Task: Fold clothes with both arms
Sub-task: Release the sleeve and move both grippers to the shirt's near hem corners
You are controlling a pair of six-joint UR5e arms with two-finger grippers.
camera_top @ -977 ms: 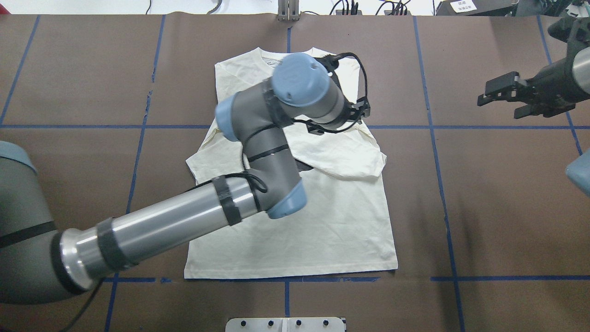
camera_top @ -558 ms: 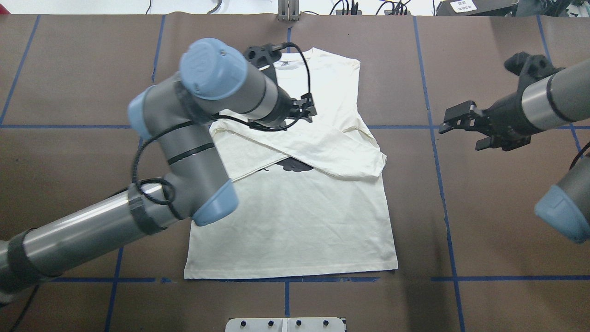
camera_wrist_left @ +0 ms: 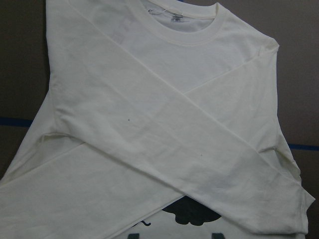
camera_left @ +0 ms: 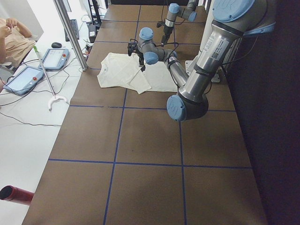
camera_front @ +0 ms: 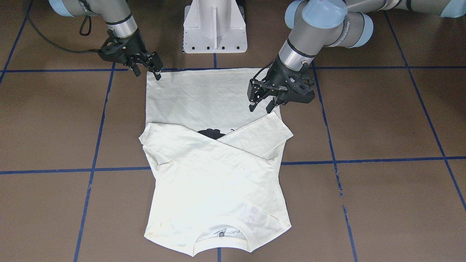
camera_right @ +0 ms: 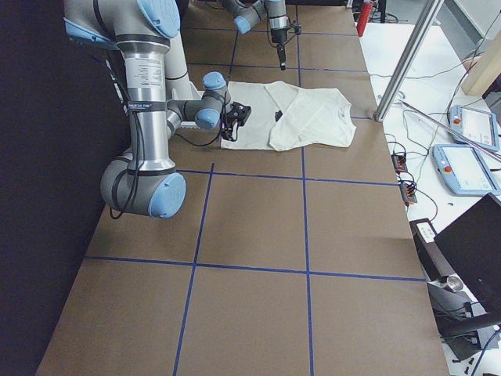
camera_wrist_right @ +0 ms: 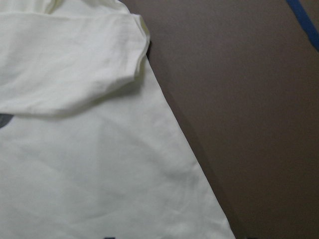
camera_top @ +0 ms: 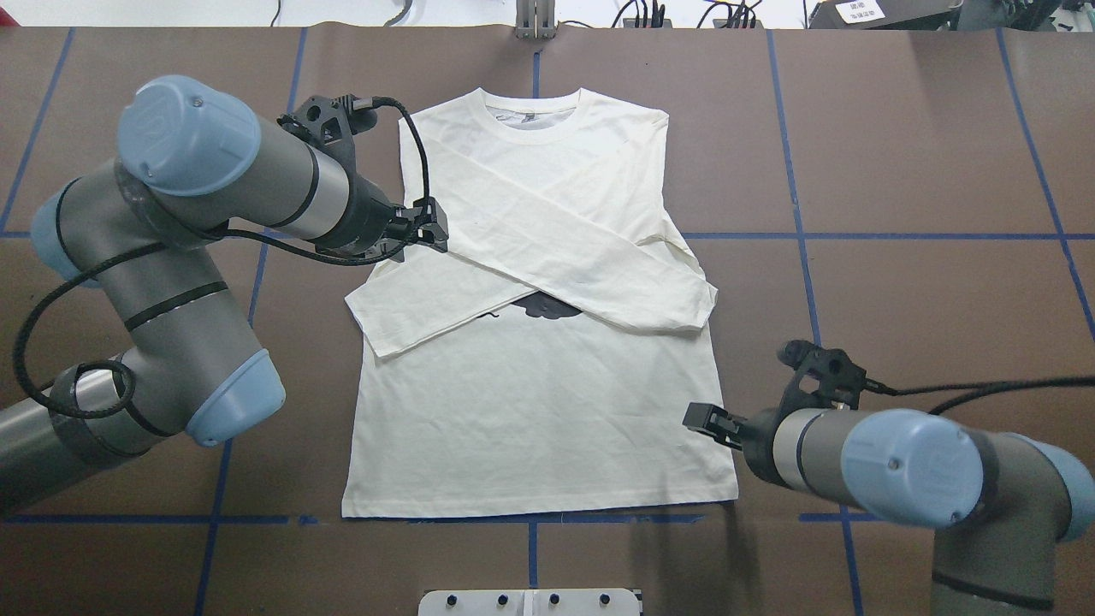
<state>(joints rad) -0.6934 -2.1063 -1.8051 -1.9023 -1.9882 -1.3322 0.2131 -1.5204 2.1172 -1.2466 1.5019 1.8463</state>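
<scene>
The cream long-sleeved T-shirt [camera_top: 539, 411] lies flat on the brown table, collar at the far side. Both sleeves are folded across the chest and cross each other. A bit of the black cat print [camera_top: 547, 306] shows under them. My left gripper [camera_top: 430, 229] is open and empty at the shirt's left edge, by the sleeve cuff; it also shows in the front-facing view [camera_front: 261, 104]. My right gripper [camera_front: 146, 71] is open and empty at the hem's right corner; it also shows in the overhead view [camera_top: 708, 421]. The left wrist view shows the collar and crossed sleeves [camera_wrist_left: 149, 124].
The white pedestal base [camera_front: 214, 25] stands behind the hem. Blue tape lines [camera_top: 941, 235] grid the table. A metal plate [camera_top: 530, 601] sits at the near edge. A metal post [camera_left: 70, 33] and teach pendants [camera_left: 51, 58] stand beyond the far side.
My left arm has swung left, from over the collar and chest to the shirt's left edge. My right arm has come in from the far right down to the hem's right corner.
</scene>
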